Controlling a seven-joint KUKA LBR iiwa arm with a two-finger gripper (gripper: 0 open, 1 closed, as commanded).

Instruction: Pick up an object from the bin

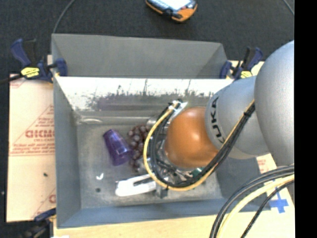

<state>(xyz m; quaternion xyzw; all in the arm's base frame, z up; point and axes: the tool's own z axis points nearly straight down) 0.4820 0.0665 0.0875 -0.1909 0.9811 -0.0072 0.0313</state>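
From the camera view, most of the business end is hidden. The orange cover [190, 138] on the wrist and a loop of cables [148, 144] sit right over the gripper [159, 186], which is low in the bin [67, 182], near its front wall and right of the middle. Whether the claw is spread or pressed together I cannot tell: it is a dark tangle under the cover.

Nearest to it lies a white piece [132, 186], long and flat, on the floor by the front wall. Its long axis runs left to right, rising a little toward the right. Its right end goes in under the gripper and is lost there. Its left end is rounded and free. What kind of thing it is I cannot make out.

Behind it lies a purple cup [116, 147] on its side, its length slanting from back-left to front-right. Just beside the cup, to the right, is a bunch of dark grapes [137, 135], partly covered by the cables. A small white scrap [100, 175] lies left of the white piece.
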